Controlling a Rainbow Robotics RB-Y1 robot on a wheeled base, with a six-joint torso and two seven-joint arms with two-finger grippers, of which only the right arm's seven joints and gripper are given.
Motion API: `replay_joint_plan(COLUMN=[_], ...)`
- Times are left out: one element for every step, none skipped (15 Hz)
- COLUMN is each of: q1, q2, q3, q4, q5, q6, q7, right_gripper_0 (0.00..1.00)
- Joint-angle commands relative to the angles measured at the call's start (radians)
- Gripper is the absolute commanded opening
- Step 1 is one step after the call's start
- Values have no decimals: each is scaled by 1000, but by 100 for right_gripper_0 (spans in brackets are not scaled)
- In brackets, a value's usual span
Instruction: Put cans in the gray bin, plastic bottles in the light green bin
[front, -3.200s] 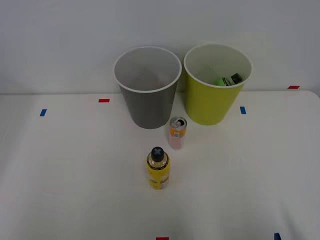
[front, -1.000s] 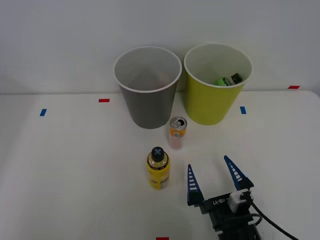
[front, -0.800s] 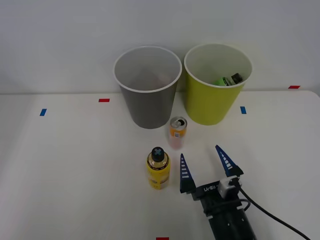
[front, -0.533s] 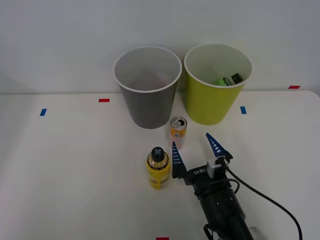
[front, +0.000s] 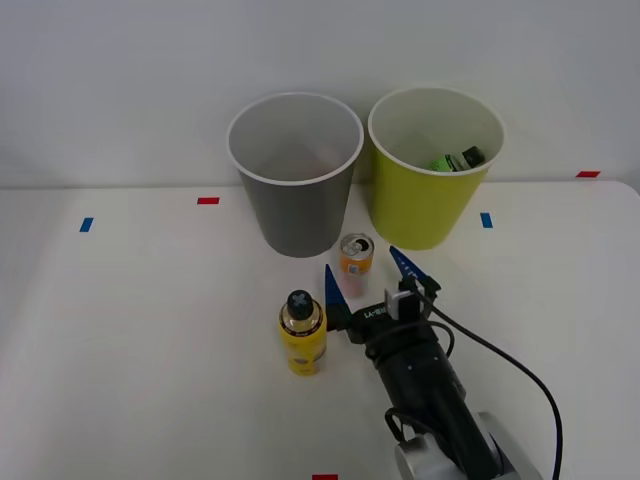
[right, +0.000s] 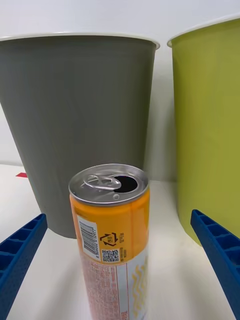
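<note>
The can (front: 355, 256) stands upright on the bench (front: 130, 330), just before the gray bin (front: 294, 175) and the light green bin (front: 432, 170). The right gripper (front: 366, 276) has moved forward: its jaws, wide open, now flank the can. The bottle (front: 302, 332) got pushed slightly leftward.

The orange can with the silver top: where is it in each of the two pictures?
Front view: the slim orange can stands upright between the open blue fingers, before the gap between the bins.
Right wrist view: the same can stands close up between the fingers.
Shared landmark: the round gray bin behind it.
</note>
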Motion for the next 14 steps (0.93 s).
replay_joint_plan(q1=[-47,-62,-73,-84,-96,-100,-100,-102,-104,-104,-104,-102,-102,-102], q2=[29,33,37,37,37,37,37,32,32,33,32,33,36,37], q3=[-20,-23,-26,-27,-30,-36,-36,-38,-36,-36,-36,-36,-35,-36], q4=[77,88,94,94,94,94,94,94,94,94,94,94,94,94], q5=[-3,-5,-6,-8,-8,-8,-8,-8,-8,-10,-13,-14,-16,-17], q6=[-48,-48,-43,-29,-3,2,3,6,14,17,17,17,17,18], q7=[8,10,10,11,14,19,20,19,19,19,20,17,16,19], right_gripper_0=[100,100,100,100,100,100,100,100,100,100,100,100,100,100])
